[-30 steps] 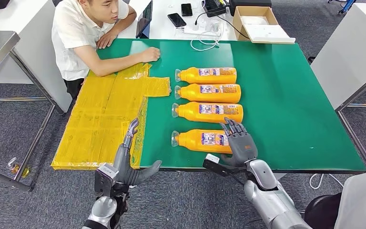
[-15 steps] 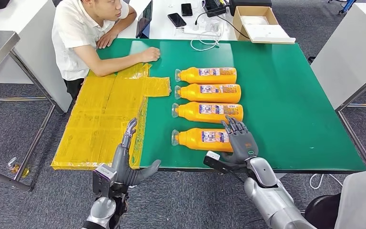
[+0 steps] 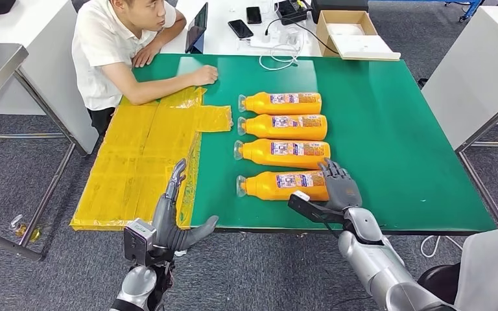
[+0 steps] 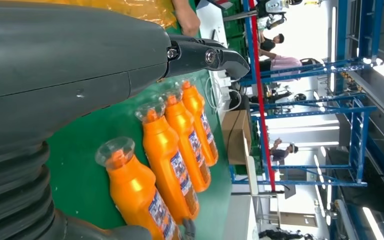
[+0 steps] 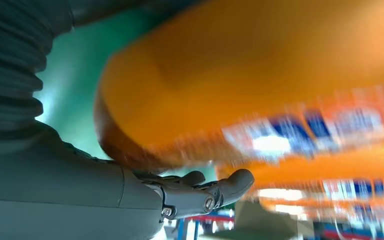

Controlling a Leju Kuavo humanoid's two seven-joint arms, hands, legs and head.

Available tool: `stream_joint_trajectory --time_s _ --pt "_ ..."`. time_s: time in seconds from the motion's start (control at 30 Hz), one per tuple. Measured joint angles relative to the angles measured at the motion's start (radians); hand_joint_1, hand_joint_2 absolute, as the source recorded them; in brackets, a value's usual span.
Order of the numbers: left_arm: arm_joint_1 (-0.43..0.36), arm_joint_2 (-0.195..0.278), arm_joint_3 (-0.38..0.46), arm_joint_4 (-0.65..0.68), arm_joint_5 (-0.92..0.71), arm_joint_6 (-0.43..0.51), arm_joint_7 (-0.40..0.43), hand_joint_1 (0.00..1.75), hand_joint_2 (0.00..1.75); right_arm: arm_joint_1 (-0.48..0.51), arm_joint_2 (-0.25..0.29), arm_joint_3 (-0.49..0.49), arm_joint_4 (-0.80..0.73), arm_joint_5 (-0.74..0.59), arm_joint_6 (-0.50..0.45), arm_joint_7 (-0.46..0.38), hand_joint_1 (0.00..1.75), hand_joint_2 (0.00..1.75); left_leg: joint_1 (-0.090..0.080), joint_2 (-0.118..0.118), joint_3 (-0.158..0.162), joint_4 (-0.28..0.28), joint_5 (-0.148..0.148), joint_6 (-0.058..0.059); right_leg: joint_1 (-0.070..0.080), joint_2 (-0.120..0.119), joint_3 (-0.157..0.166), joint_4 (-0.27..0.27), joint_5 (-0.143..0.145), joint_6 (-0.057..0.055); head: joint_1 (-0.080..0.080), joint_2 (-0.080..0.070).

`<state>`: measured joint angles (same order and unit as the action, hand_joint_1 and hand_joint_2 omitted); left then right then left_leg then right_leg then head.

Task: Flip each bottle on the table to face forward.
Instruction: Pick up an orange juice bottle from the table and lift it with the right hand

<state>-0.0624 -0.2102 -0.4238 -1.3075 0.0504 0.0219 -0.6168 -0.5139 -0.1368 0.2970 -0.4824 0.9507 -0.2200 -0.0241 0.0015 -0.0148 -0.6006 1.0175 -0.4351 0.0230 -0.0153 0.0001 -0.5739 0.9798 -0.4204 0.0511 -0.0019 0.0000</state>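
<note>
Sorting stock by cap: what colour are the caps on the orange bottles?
Clear, see-through caps over orange necks; the left wrist view shows them best.

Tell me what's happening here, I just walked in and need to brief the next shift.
A humanoid robot is working on four orange bottles lying side by side on a green table. Its right hand is at the base of the nearest bottle, touching it; whether it grips is unclear. The left hand hovers open at the table's near edge. A person sits leaning on the far corner, watching.
</note>
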Motion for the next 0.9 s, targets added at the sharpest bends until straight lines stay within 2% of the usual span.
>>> stream_joint_trajectory --time_s 0.23,0.43,0.8,0.9 --pt "-0.014 0.000 0.001 0.003 0.001 -0.007 0.000 0.00 1.75 -0.028 0.007 -0.025 0.042 -0.014 0.041 0.018 1.59 1.75 0.000 -0.001 0.007 0.000 0.000 0.000 0.000 0.000 -0.002 -0.001 -0.001 0.000 0.000 0.000" --pt "-0.014 0.000 0.002 0.003 0.001 -0.007 0.000 0.00 1.75 -0.037 0.012 -0.047 0.060 -0.026 0.042 0.011 1.73 1.75 0.000 -0.001 0.007 0.000 0.000 0.001 0.000 0.000 0.005 -0.001 0.000 0.001 0.000 0.000" --pt "-0.014 0.002 0.002 0.003 0.001 -0.008 0.000 0.00 1.75 -0.032 0.018 -0.079 0.066 -0.058 0.050 -0.062 1.75 1.75 0.000 0.000 0.008 0.000 0.000 0.001 0.001 0.000 0.007 -0.001 0.000 0.001 0.000 0.000" --pt "-0.014 0.002 0.003 0.003 0.006 -0.008 -0.002 0.00 1.75 -0.025 0.023 -0.101 0.067 -0.119 0.072 -0.153 1.75 1.75 0.001 0.000 0.008 0.000 0.000 0.001 0.001 0.000 0.008 0.000 0.000 0.000 0.001 0.000"
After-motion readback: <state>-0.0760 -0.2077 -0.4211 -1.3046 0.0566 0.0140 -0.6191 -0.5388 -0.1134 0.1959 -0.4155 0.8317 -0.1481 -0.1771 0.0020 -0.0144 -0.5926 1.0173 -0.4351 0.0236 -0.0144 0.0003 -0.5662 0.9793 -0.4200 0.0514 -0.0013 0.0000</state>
